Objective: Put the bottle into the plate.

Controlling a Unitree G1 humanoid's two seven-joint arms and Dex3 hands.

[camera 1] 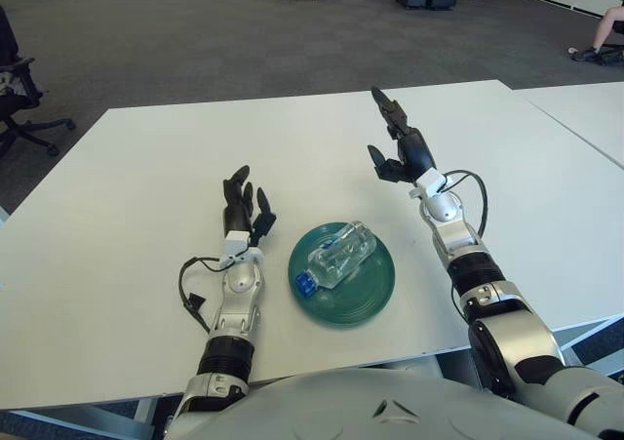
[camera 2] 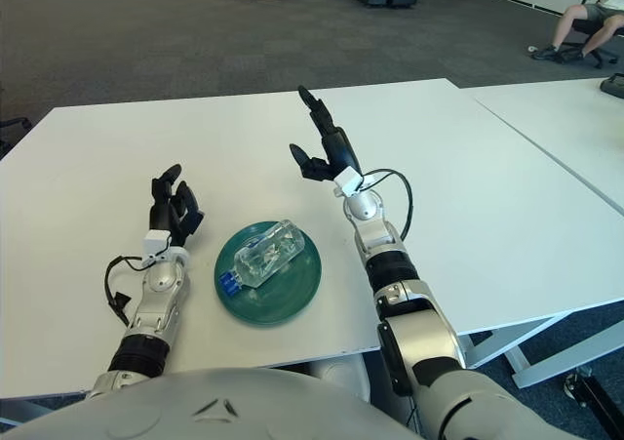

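Bottle (camera 1: 339, 257) in plate (camera 1: 375, 294)

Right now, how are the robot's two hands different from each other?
The left hand shows just left of the green plate, while the right hand is farther back, beyond the plate and to its right. The left hand's fingers point up close together; the right hand's are spread wide, one stretched far forward. Both are black, open and hold nothing, and neither touches the clear bottle lying on its side in the plate.
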